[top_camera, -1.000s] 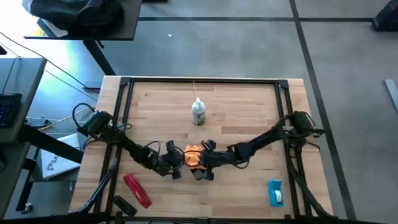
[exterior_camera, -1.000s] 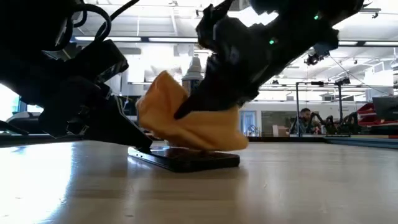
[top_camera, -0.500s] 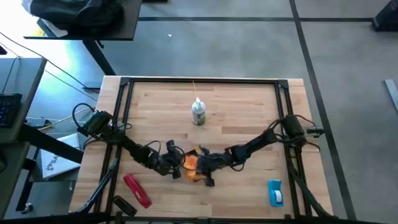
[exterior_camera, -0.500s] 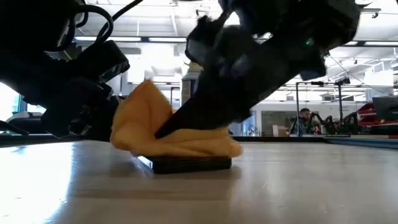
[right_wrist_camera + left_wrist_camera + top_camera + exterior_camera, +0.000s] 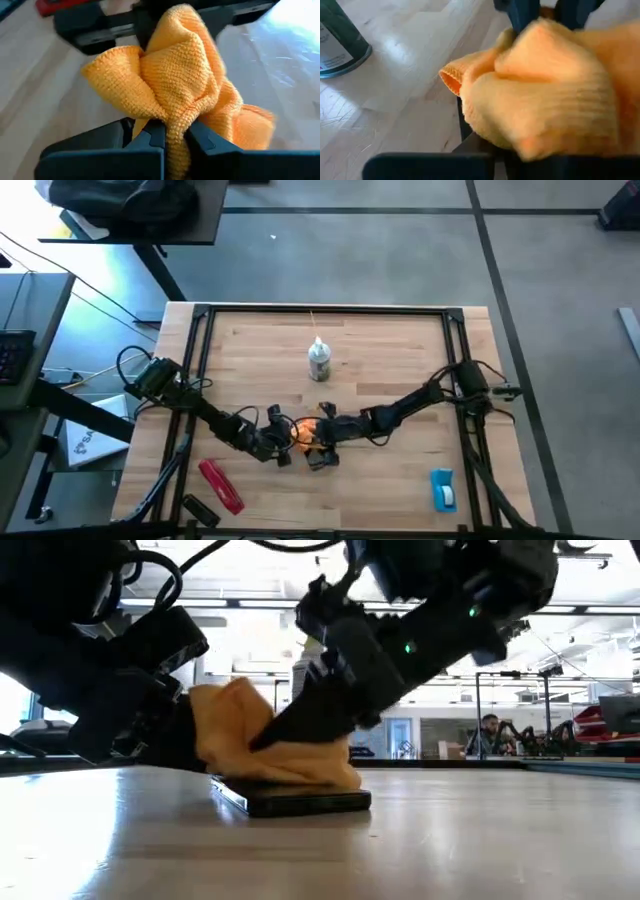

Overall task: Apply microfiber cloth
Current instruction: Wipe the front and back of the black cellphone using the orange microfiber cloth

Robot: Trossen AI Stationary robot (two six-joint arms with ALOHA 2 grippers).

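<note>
While angled low, right gripper (image 5: 172, 137) pinches microfiber cloth (image 5: 175, 90) on phone (image 5: 290, 800).

A robotics lab or open workshop hall. The wooden surface (image 5: 390, 360) stands in a black metal frame (image 5: 325, 311) on a grey floor marked with dark lines (image 5: 500, 270). Beyond it are ceiling strip lights (image 5: 250, 602), another robot rig (image 5: 515, 730), and a seated person (image 5: 490, 732).

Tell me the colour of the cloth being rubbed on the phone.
Bright orange. The microfiber cloth shows best in the right wrist view, pinched in the right gripper.
</note>
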